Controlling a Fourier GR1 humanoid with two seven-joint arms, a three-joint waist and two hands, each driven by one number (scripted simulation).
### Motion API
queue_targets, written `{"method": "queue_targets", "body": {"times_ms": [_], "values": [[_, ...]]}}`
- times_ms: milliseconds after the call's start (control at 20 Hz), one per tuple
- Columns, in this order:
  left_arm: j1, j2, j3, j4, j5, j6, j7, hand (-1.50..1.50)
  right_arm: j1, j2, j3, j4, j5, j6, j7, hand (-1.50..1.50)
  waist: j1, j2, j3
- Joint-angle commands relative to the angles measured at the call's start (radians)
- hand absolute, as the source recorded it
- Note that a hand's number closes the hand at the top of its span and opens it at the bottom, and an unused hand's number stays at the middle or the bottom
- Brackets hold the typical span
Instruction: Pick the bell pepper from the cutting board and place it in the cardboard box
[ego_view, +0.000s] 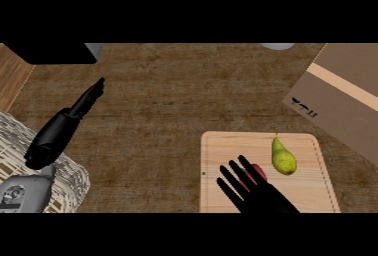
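Ideally the right hand (258, 194), fingers straight and apart above the red bell pepper (255, 167), closes squarely round it, clear of the pear (283, 158) at its two o'clock.

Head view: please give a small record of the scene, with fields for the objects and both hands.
cutting board: lower right
cardboard box: right edge
right hand: open, over the board
left hand: open, at left, holding nothing
pear: yellow-green, free on the board
red item: on the board, mostly under the right hand; perhaps the bell pepper
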Motion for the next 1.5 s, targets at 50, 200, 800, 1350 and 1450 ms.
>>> {"method": "queue_targets", "body": {"times_ms": [50,200,800,1350,1450], "values": [[-0.041,-0.055,0.022,0.041,0.019,0.026,0.009,0.00,-0.004,-0.006,-0.034,0.051,-0.015,-0.044,-0.049,-1.50,-0.009,0.005,-0.023],[0.023,-0.063,0.024,0.018,-0.005,0.035,-0.032,0.00,-0.001,0.036,-0.007,0.113,-0.004,-0.067,-0.050,-1.50,-0.003,0.005,-0.023],[0.039,-0.068,0.048,-0.036,0.010,-0.021,0.000,0.00,-0.064,0.075,-0.068,0.231,0.035,-0.101,-0.033,-1.50,0.004,0.005,-0.022],[0.058,-0.049,0.029,-0.095,0.035,-0.002,0.024,0.00,-0.117,0.072,-0.033,0.352,0.018,-0.204,-0.168,1.50,-0.002,0.011,-0.021],[0.074,-0.048,0.016,-0.110,0.029,0.015,0.030,0.00,-0.168,0.086,-0.054,0.363,0.016,-0.224,-0.181,1.50,-0.001,0.012,-0.021]]}}
